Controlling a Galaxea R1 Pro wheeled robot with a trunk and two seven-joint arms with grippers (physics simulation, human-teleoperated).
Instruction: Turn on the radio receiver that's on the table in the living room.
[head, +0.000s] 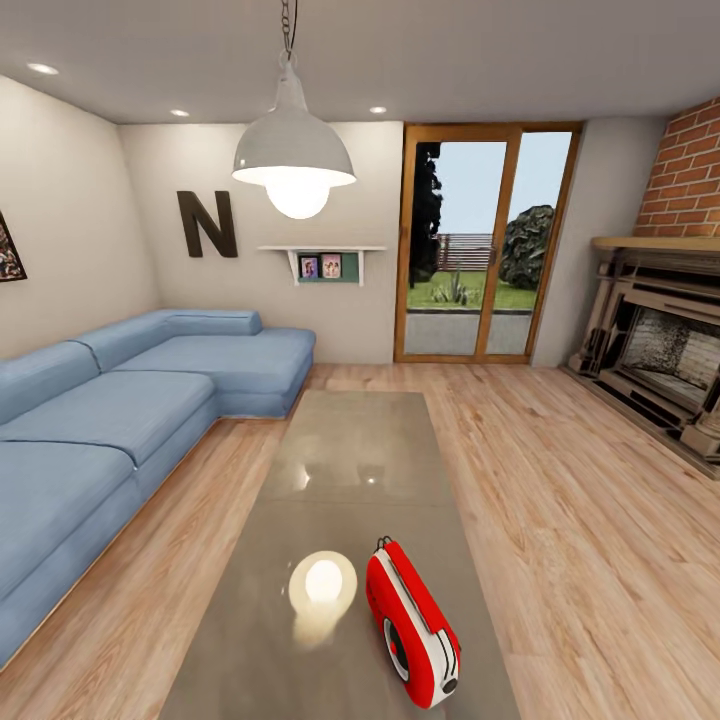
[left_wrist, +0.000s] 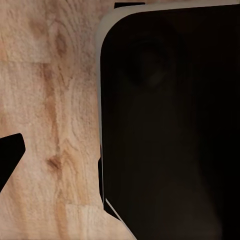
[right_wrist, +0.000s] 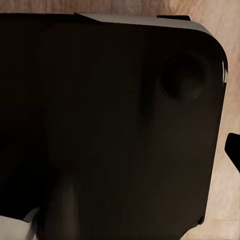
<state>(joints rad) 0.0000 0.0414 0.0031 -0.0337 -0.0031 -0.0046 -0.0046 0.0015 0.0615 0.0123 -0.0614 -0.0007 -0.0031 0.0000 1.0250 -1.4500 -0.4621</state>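
Red radio receiver (head: 412, 625) sits at lower centre-right of the head view, on the near end of the grey glossy coffee table (head: 350, 450), lying on its side with the round dial facing the near left and the thin wire handle at its far end. Pendant lamp (head: 294, 150) hangs above the table; its glow reflects on the top just left of the radio. Blue corner sofa (head: 120, 400) runs along the left of frame, brick fireplace (head: 670, 340) at right, glass patio door (head: 485, 245) at back, dark N wall letter (head: 207, 224) upper left.

Both wrist views look down at wood floor (left_wrist: 50, 100) past a dark rounded robot panel (left_wrist: 170, 125), so the arms are probably tucked at the sides for driving. Jaw state: cannot tell for either gripper. Radio's distance from the jaws can't be judged; likely a reach is needed next.
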